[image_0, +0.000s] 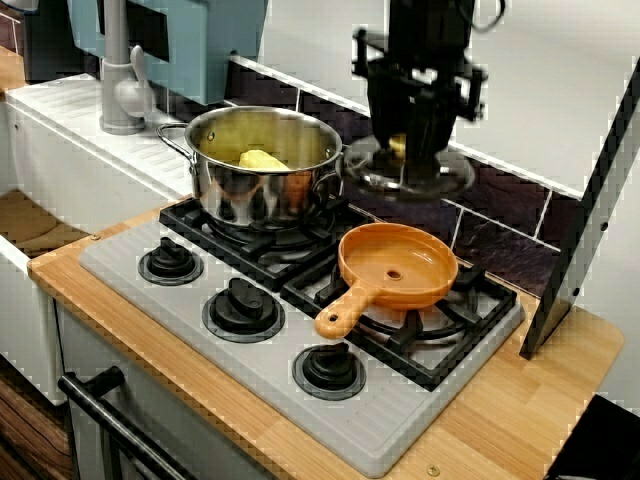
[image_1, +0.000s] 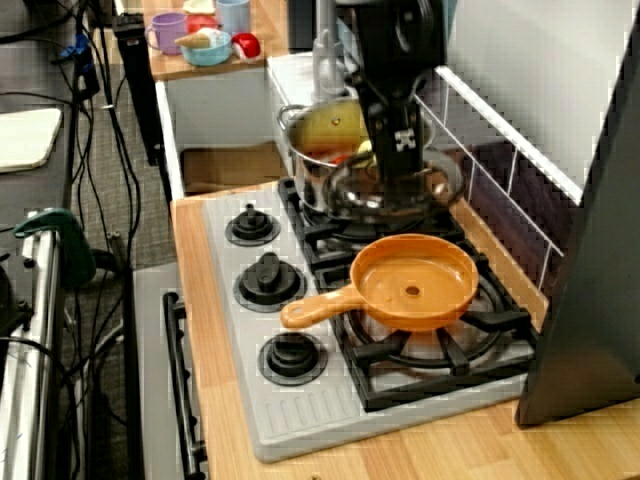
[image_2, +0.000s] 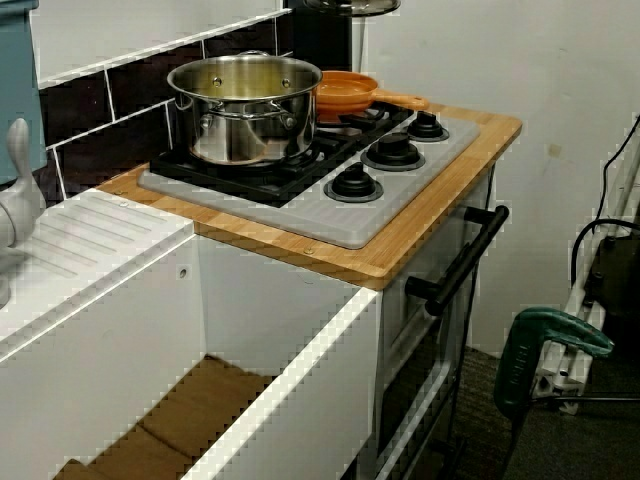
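Gripper (image_0: 412, 150): fingers clamped on the knob of the lid, which hangs level in the air.
Lid (image_0: 455, 176): glass with a metal rim, just beside the pot and a little above its rim.
Pot (image_0: 262, 185): steel, on a burner, with yellow food (image_0: 262, 159) inside.
Pan (image_0: 397, 265): orange, on the burner next to the pot.

Wooden counter (image_0: 480, 420) carries grey hob (image_0: 390, 420); pot (image_0: 250, 195), pan (image_0: 398, 265) on grates.

I see a steel pot (image_2: 245, 120) upper centre on the hob (image_2: 300, 205), orange pan (image_2: 345, 95) just behind it, lid (image_2: 352, 5) rim at top edge, wooden worktop (image_2: 400, 240) beneath.
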